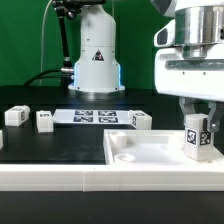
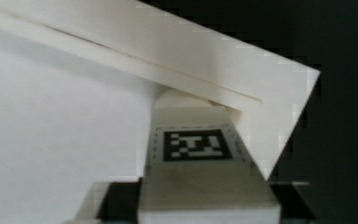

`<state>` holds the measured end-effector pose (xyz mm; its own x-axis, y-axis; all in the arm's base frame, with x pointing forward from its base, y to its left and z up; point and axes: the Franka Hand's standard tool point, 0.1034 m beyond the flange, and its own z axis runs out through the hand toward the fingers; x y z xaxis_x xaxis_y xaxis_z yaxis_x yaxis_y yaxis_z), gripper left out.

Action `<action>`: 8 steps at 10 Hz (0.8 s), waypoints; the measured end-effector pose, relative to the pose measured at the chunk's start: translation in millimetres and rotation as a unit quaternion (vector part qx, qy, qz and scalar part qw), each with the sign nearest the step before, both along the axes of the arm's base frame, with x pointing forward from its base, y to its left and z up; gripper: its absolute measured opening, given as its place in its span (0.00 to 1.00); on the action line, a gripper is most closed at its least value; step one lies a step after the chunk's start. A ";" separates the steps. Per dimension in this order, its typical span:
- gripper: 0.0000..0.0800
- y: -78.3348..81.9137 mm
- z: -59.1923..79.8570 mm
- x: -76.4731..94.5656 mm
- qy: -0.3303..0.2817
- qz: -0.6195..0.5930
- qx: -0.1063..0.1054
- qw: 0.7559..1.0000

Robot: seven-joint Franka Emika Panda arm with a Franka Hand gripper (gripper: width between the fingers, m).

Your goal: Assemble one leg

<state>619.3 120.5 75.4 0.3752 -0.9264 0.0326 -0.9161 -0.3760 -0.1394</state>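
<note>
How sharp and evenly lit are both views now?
Exterior view: fairly sharp, evenly lit, the small white plastic block leg in the gripper partly white on white against the panel. Wrist view: soft focus, the wide white tray-like panel washed out, the tag readable.

I'm seeing the marker board (image 1: 92, 117) lying toward the tabletop's (image 1: 60, 148) far edge, the wide white panel (image 1: 160, 150) sitting along its near edge.

No words, brand names or numbers can be read. A square black-and-white marker tag (image 2: 197, 146) stands on the face of the leg (image 2: 202, 172), clamped between the fingers of the gripper (image 1: 197, 138). Well away from those fingers, similar tags cover the marker board (image 1: 95, 117). A triangular sign (image 1: 97, 57), too small to read, marks the arm's white base (image 1: 97, 76).
</note>
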 end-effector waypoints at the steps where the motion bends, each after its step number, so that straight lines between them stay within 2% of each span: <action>1: 0.58 -0.1 0.2 0.8 -0.002 0.017 -0.003 1.000; 2: 0.73 0.1 0.4 1.8 -0.006 0.031 -0.005 1.000; 3: 0.79 3.0 0.0 0.9 -0.006 0.050 -0.007 0.999; 6: 0.81 6.4 -0.6 0.3 -0.011 0.191 -0.028 0.981; 8: 0.81 8.5 -0.3 0.3 -0.013 0.279 -0.040 0.959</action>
